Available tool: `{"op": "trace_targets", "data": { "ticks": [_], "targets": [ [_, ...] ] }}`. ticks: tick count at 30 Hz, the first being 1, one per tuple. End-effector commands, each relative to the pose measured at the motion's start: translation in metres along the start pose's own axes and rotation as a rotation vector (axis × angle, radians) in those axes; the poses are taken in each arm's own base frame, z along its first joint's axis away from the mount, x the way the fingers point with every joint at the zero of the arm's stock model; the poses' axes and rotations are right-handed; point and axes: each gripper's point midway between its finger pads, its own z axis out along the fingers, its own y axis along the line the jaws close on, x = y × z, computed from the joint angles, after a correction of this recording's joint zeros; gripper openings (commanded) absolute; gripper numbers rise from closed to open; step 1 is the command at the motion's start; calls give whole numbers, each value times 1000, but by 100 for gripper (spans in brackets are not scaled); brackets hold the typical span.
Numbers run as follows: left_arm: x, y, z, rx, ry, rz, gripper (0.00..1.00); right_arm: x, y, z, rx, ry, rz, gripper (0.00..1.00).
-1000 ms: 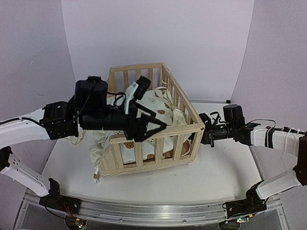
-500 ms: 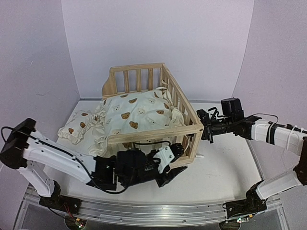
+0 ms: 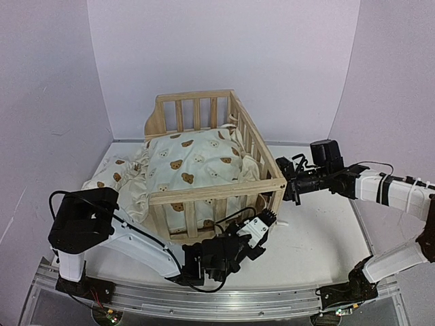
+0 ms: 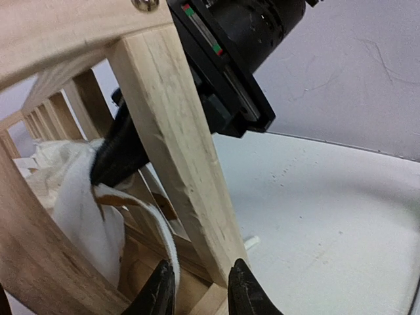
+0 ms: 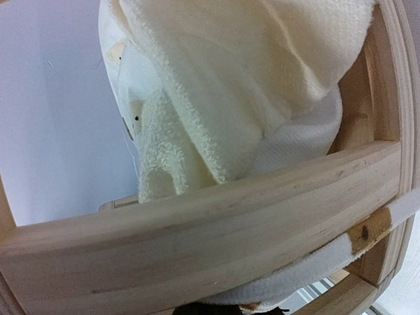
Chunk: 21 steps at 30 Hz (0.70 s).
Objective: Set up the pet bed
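Note:
The pine pet bed frame (image 3: 217,192) stands mid-table. The bear-print cushion (image 3: 194,159) lies in it and spills over the left side. The small matching pillow (image 3: 109,178) lies to the left of the frame. My left gripper (image 3: 266,221) is low at the front right corner post (image 4: 177,131). It (image 4: 200,279) is open, jaws narrow, with the post's foot and a hanging white tie (image 4: 161,226) between them. My right gripper (image 3: 284,182) reaches through the right rail. Its black fingers (image 4: 115,157) are shut on the cushion's edge where the tie comes out.
The white end of a cloth tie sticks out over the white table (image 3: 319,238) beside the corner post. Purple walls close in behind and on both sides. A metal rail (image 3: 204,295) carrying the arm bases runs along the near edge.
My left arm swung from above the bed down to the front right corner, and its jaws narrowed. The cushion now shows uncovered. My right arm has hardly moved.

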Motion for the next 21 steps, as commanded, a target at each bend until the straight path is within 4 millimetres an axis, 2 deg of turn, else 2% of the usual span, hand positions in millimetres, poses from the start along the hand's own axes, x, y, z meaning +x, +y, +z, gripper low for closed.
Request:
{"op": "trace_targets", "data": {
  "ticks": [1,4,10,18,21],
  "targets": [
    [-36,18,0,-187,-65,-20,30,9,28,-4,-59,24,-80,0],
    [-31,19,4,-249,-37,32,29,9,27,-4,-59,26,-83,0],
    [-22,22,5,-334,21,149,19,11,28,-3,-64,40,-84,0],
    [-10,21,9,-388,76,91,19,9,30,-5,-62,22,-82,0],
    [4,24,18,-368,128,51,16,8,30,-5,-62,18,-74,0]
  ]
}}
